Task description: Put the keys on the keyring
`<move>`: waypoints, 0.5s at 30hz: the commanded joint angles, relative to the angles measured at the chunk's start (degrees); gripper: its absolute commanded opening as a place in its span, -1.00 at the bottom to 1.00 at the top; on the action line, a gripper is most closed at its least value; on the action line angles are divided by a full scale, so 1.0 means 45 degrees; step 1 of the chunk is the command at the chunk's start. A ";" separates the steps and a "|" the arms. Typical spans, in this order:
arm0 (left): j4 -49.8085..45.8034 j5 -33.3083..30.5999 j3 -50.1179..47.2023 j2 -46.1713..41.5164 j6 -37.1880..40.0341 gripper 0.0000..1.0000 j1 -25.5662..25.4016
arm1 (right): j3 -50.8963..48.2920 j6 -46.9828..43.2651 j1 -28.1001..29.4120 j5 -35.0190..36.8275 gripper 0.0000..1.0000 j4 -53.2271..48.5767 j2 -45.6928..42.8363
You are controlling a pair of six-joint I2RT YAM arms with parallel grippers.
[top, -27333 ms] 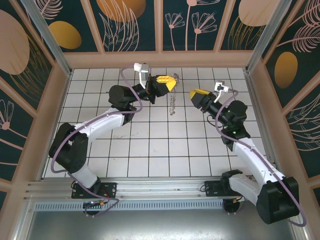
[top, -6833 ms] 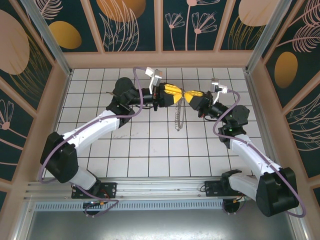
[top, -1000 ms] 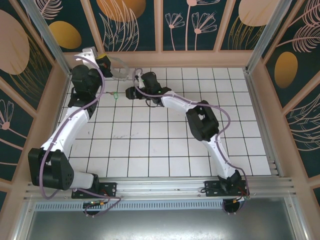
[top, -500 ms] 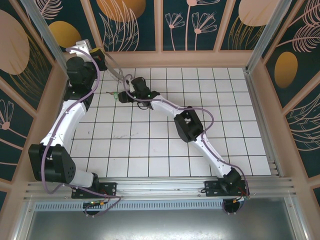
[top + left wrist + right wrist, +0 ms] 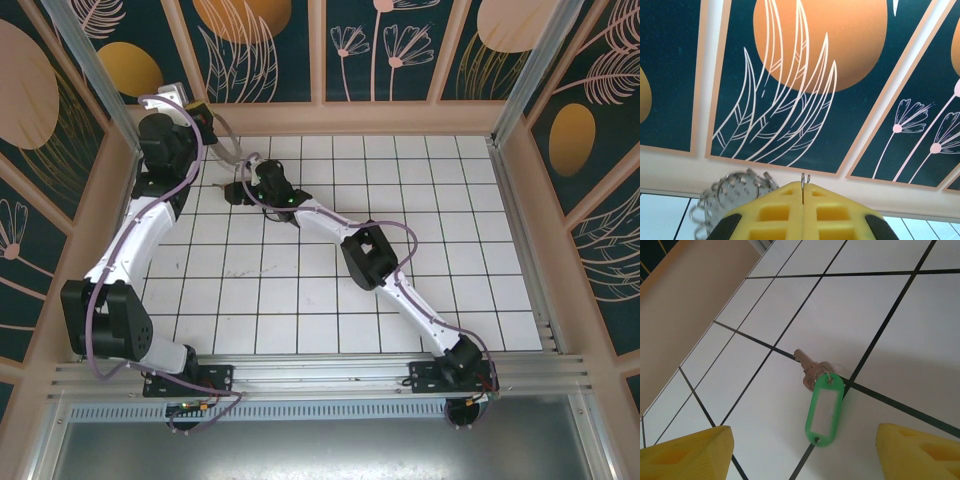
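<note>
Moved from centre to far left since earlier: my left gripper clamps the thin keyring loop fringed with silvery pieces, aloft; my right gripper gapes over the green-tagged metal key on tile. Nothing threaded yet.

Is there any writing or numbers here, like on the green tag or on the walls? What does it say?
No words or numbers can be read anywhere.
Green tag on the key: its white label window is blank.
Wall panels: only drawn leaves, flowers and orange shapes, no letters.
Keyring: bare metal rings, no lettering to be seen.
</note>
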 commanded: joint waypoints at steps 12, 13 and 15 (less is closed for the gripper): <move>0.0434 0.0086 0.0424 0.1013 -0.0044 -1.00 0.0127 | -0.4503 -0.0087 -0.0309 0.0591 0.33 0.0694 -0.3488; 0.0443 0.0054 0.0459 0.1110 0.0024 -1.00 0.0124 | -0.5335 -0.0189 -0.0356 0.0686 0.32 0.0869 -0.4009; 0.0427 0.0024 0.0559 0.1358 0.0166 -1.00 0.0142 | -0.7217 -0.0338 -0.0480 0.0860 0.32 0.1301 -0.5210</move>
